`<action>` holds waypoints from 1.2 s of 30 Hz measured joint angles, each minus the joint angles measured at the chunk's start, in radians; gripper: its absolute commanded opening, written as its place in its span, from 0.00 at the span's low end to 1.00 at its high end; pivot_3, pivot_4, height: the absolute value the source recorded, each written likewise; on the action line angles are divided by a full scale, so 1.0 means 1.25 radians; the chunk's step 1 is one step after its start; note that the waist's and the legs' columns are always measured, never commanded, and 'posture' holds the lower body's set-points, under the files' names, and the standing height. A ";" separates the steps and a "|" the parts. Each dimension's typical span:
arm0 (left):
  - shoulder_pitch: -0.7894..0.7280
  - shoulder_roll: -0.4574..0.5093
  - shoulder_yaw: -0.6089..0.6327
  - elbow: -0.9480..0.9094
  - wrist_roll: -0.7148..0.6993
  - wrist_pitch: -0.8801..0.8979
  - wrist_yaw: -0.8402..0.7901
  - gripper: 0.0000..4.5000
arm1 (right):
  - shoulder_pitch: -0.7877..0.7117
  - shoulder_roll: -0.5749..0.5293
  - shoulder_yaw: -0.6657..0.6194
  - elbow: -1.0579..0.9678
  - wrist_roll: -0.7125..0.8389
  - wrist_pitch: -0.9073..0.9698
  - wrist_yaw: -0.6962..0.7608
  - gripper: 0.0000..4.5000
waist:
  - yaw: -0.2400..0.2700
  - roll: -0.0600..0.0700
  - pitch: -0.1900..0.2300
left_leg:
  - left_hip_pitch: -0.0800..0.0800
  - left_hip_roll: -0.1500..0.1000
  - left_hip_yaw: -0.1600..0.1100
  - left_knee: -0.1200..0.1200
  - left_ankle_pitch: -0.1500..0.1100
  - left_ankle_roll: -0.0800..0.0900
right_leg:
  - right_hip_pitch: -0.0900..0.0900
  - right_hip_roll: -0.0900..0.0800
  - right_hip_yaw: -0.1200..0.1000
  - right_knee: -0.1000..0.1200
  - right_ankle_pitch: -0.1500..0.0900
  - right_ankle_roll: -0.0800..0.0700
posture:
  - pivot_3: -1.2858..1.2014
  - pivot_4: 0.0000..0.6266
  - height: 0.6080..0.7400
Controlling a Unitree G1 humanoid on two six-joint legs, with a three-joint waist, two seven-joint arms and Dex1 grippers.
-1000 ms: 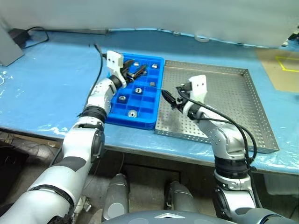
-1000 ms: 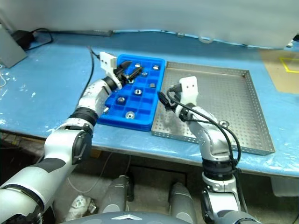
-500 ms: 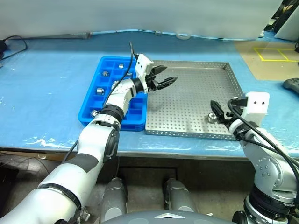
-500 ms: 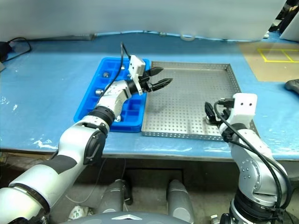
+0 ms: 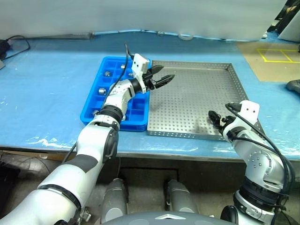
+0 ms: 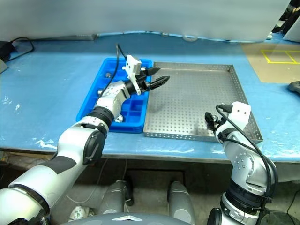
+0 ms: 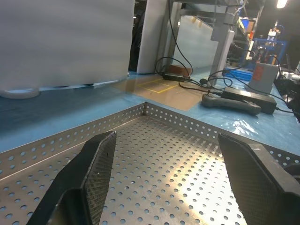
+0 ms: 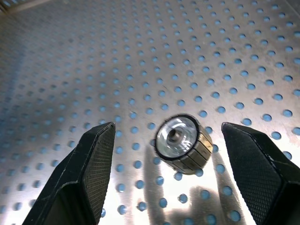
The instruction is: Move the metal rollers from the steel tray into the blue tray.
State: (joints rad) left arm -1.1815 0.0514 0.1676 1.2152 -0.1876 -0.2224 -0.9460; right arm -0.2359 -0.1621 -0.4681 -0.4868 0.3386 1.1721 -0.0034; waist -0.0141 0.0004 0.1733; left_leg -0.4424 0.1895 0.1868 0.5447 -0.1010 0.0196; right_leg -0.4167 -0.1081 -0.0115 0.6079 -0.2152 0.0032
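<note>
Right gripper (image 8: pixel 161 159) gapes wide around one metal roller (image 8: pixel 182 142), not gripping; left gripper (image 5: pixel 161 78) wide, empty, over steel tray (image 5: pixel 197 93).

Blue tray (image 5: pixel 96 96); silver perforated steel tray (image 5: pixel 187 108)

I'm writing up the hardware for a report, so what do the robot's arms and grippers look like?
Both arms have glossy silver-white shells with black joint bands and thin black cables looping along the forearms. A white box-shaped block sits on each wrist. The left gripper and right gripper each have two black, wedge-shaped fingers with cross-hatched inner pads.
</note>
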 measured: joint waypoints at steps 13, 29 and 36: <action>0.020 0.024 0.002 -0.005 -0.005 0.004 0.012 0.84 | -0.033 0.013 0.070 0.136 -0.076 -0.150 -0.053 0.32 | 0.003 0.000 0.000 | 0.001 0.000 0.005 0.000 -0.002 0.002 | 0.000 0.000 0.003 -0.001 0.000 0.000 | 0.36 0.24 1.00; 0.050 0.177 0.122 -0.069 -0.063 0.011 0.224 0.84 | -0.364 0.076 0.205 0.337 0.028 -0.298 0.168 0.21 | 0.032 0.001 0.000 | 0.001 0.001 0.005 -0.002 -0.001 0.002 | -0.003 0.001 0.003 0.002 0.001 0.000 | 0.50 0.24 1.00; 0.203 0.203 0.122 -0.240 -0.069 0.045 0.274 0.84 | -0.457 0.062 0.335 0.541 0.002 -0.348 0.285 0.21 | 0.101 0.000 0.001 | -0.005 0.002 0.003 -0.001 -0.001 0.001 | -0.004 -0.002 -0.006 0.000 0.001 0.000 | 0.55 0.24 1.00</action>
State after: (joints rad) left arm -0.9280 0.3052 0.3200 0.9151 -0.2740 -0.1661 -0.6033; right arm -0.8066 -0.0848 -0.0489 0.1895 0.3414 0.7370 0.3529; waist 0.1121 0.0002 0.1742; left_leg -0.4491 0.1920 0.1903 0.5440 -0.1023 0.0212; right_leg -0.4212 -0.1102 -0.0185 0.6083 -0.2144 0.0027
